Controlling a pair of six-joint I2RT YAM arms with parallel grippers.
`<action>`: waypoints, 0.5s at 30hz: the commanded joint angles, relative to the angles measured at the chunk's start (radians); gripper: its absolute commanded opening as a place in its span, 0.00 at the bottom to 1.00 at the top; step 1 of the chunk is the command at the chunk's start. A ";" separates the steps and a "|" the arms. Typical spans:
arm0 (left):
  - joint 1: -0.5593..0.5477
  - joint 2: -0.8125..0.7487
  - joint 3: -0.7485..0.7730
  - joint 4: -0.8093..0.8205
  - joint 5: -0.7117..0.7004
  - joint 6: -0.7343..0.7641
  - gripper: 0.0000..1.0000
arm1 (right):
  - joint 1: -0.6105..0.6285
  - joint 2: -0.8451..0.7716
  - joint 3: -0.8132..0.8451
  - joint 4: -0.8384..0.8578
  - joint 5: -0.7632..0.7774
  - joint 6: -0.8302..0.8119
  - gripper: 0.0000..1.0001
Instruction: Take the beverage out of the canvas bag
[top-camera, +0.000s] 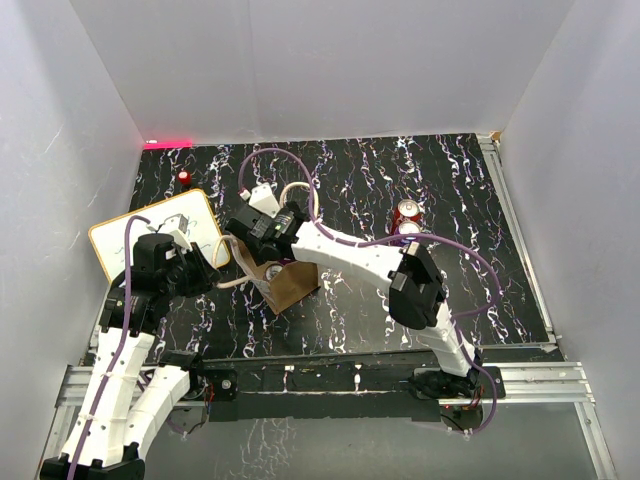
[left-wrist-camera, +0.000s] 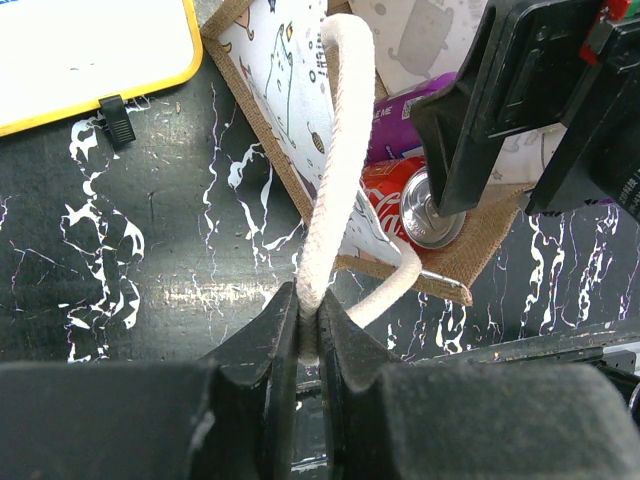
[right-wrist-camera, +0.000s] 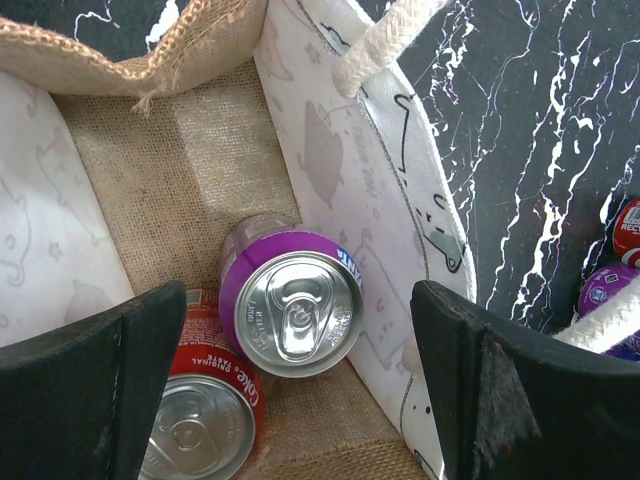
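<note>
The tan canvas bag lies open on the black marbled table, and its printed white lining shows in the left wrist view. My left gripper is shut on one cream handle and holds it taut left of the bag. My right gripper is open at the bag's mouth, with its jaws on either side of the cans. Inside lie a purple can and a red Coke can, both also visible in the left wrist view. The burlap inner wall shows behind them.
A yellow-rimmed whiteboard lies left of the bag, close to my left arm. A red can and a purple can stand on the table to the right. A small red object is at the back left. White walls enclose the table.
</note>
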 joint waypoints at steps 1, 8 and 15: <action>0.007 -0.008 -0.004 0.001 -0.004 0.004 0.00 | -0.001 0.024 0.008 0.005 0.066 0.042 0.99; 0.006 -0.004 -0.005 0.001 -0.004 0.004 0.00 | -0.010 0.044 -0.028 0.018 0.054 0.080 1.00; 0.006 -0.001 -0.005 0.002 -0.004 0.004 0.00 | -0.015 0.050 -0.073 0.040 0.031 0.095 0.97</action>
